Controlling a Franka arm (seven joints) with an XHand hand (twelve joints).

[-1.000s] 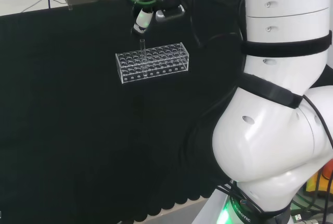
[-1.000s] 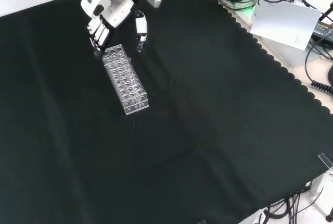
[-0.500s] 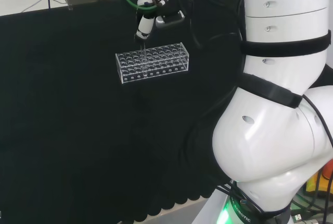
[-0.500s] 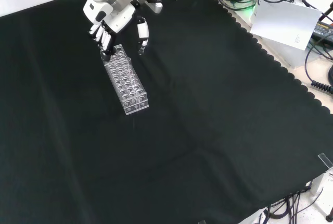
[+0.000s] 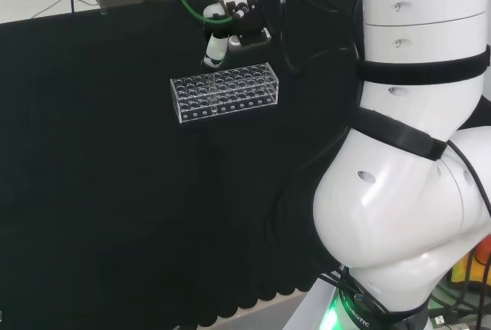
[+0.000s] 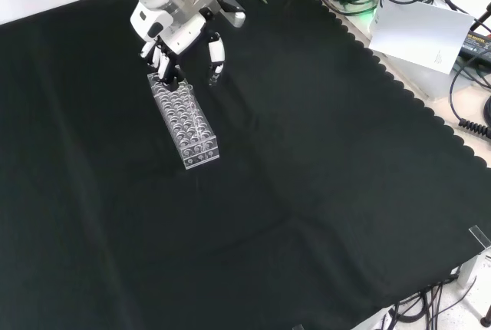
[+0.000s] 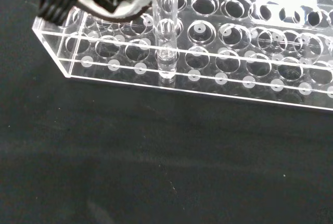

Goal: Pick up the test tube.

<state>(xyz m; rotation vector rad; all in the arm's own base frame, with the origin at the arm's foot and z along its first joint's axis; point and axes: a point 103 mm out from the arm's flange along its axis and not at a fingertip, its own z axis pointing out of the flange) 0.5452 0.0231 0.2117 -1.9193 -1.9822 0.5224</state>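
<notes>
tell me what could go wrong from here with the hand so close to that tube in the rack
The test tube stands upright in an outer row of the clear rack, near one end. If the hand lifts at a slant, the tube could catch in its hole and tip or drag the rack, which looks to sit free on the black cloth. The tube is clear and slender, so the fingers might also close beside it or let it slip.

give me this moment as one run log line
phase: grasping | hand: above rack end, grasp unclear | test tube: upright in rack | lifted: no
</notes>
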